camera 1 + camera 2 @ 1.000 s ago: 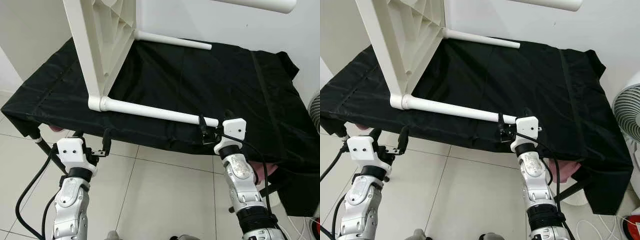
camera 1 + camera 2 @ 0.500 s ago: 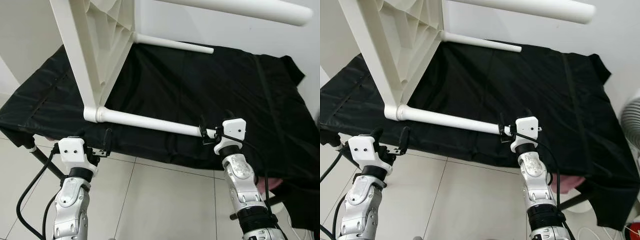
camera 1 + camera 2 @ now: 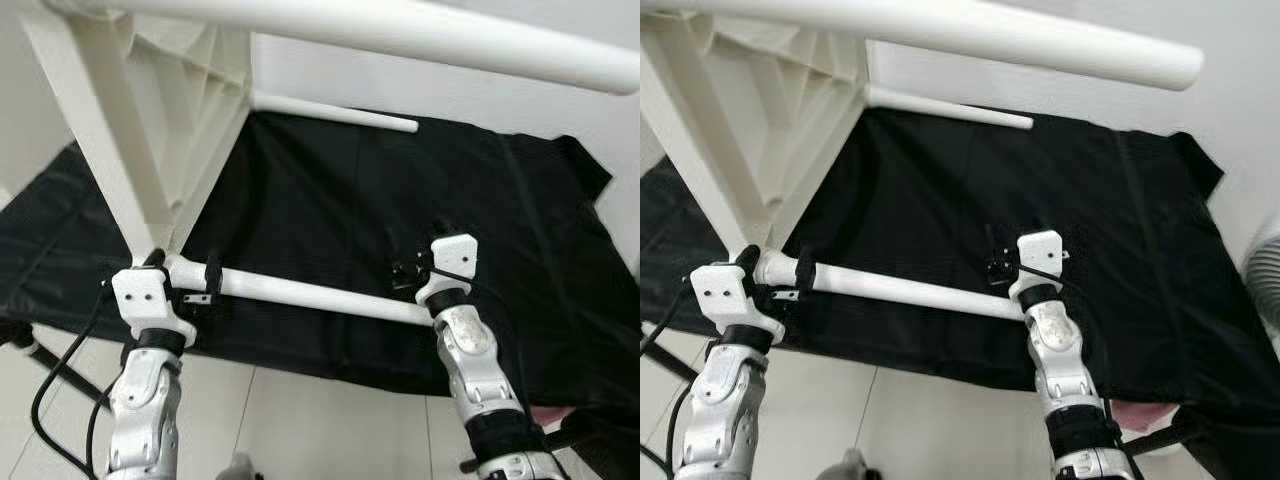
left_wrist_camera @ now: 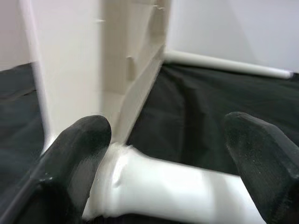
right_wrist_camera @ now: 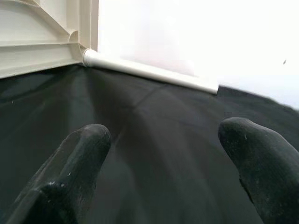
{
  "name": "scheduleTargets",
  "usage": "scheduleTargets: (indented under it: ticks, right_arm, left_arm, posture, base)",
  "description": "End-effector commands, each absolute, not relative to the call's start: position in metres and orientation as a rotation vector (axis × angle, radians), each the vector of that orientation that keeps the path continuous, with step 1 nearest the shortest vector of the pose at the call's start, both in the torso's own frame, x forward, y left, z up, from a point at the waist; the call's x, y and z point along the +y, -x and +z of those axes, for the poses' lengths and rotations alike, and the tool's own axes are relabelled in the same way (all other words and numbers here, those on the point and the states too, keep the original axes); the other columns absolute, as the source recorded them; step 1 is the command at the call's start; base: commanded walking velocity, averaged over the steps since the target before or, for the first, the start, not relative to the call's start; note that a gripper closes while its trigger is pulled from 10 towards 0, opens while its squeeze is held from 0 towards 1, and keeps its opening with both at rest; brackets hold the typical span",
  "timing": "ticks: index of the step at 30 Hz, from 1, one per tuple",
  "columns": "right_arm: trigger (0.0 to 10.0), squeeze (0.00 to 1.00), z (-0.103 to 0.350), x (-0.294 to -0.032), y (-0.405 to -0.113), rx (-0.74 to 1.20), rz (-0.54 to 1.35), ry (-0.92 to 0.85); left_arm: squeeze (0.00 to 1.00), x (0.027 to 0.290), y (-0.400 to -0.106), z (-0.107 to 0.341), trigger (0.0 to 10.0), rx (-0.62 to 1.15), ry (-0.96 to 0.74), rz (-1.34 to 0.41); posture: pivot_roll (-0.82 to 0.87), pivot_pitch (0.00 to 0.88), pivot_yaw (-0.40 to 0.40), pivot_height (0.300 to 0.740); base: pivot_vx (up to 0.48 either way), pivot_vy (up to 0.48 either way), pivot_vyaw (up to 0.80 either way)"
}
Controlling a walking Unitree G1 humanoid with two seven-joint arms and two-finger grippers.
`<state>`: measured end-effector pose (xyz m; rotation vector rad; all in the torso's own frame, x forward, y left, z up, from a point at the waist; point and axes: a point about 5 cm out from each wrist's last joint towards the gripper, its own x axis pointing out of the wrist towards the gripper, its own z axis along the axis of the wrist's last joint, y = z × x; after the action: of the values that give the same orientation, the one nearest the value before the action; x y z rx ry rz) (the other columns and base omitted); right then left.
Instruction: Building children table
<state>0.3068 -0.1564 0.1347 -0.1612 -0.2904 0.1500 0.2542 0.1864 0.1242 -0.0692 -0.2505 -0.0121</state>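
Note:
The white children's table [image 3: 190, 110] stands on its side on a black-covered surface [image 3: 350, 200], its legs pointing to my right. Its near lower leg [image 3: 310, 296] runs along the front edge. My left gripper [image 3: 182, 272] is open against that leg's base, the left wrist view shows the leg [image 4: 168, 191] between the spread fingertips [image 4: 88, 135]. My right gripper [image 3: 408, 275] is open just above the leg's free end, with nothing between its fingers [image 5: 88, 140]. The far lower leg [image 5: 149, 72] lies across the cloth behind.
An upper table leg [image 3: 400, 30] crosses overhead close to the camera. White wall [image 3: 520, 100] stands behind the cloth. A fan [image 3: 1268, 280] shows at the right edge. Tiled floor [image 3: 330, 420] lies below the front edge, with something pink [image 3: 1135, 412] under the cloth at right.
The camera has moved closer and lower. My left gripper has risen from below the edge to the leg's base. My right gripper has shifted from the leg's tip to just above it.

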Motion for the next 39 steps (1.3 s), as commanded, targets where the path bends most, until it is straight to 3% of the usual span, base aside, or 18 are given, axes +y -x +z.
scheduleTargets:
  ticks: [1, 8, 17, 30, 35, 36, 39]
  right_arm:
    - [10.0, 0.00, 0.131, -0.164, -0.305, -0.273, 0.129, 0.173]
    - [10.0, 0.00, 0.130, -0.165, -0.305, -0.272, 0.125, 0.174]
    - [10.0, 0.00, 0.131, -0.165, -0.304, -0.275, 0.116, 0.177]
    - [10.0, 0.00, 0.133, -0.164, -0.305, -0.287, 0.102, 0.183]
    - [10.0, 0.00, 0.139, -0.164, -0.302, -0.325, 0.091, 0.234]
    - [10.0, 0.00, 0.155, -0.162, -0.296, -0.444, 0.043, 0.373]
    - [10.0, 0.00, 0.161, -0.163, -0.293, -0.494, 0.007, 0.425]
  left_arm:
    - [0.00, 0.187, -0.252, 0.118, 10.0, -0.219, 0.084, 0.004]
    - [0.00, 0.184, -0.248, 0.116, 10.0, -0.210, 0.092, -0.030]
    - [0.00, 0.156, -0.241, 0.101, 10.0, -0.071, 0.152, -0.290]
    - [0.00, 0.151, -0.253, 0.101, 10.0, -0.008, 0.213, -0.315]
    - [0.00, 0.157, -0.263, 0.105, 10.0, 0.009, 0.258, -0.274]
    - [0.00, 0.160, -0.261, 0.106, 10.0, 0.014, 0.264, -0.282]
    - [0.00, 0.161, -0.261, 0.106, 10.0, 0.017, 0.266, -0.286]
  posture:
    - [-0.02, 0.042, -0.011, 0.740]
    - [-0.01, 0.055, -0.011, 0.740]
    - [-0.01, 0.069, -0.001, 0.740]
    - [-0.02, 0.072, 0.018, 0.740]
    - [-0.03, 0.074, 0.027, 0.740]
    - [-0.03, 0.077, 0.034, 0.740]
    - [-0.03, 0.077, 0.035, 0.740]
  base:
    - [0.000, 0.000, 0.00]
    - [0.000, 0.000, 0.00]
    - [0.000, 0.000, 0.00]
    - [0.000, 0.000, 0.00]
    - [0.000, 0.000, 0.00]
    - [0.000, 0.000, 0.00]
    - [0.000, 0.000, 0.00]
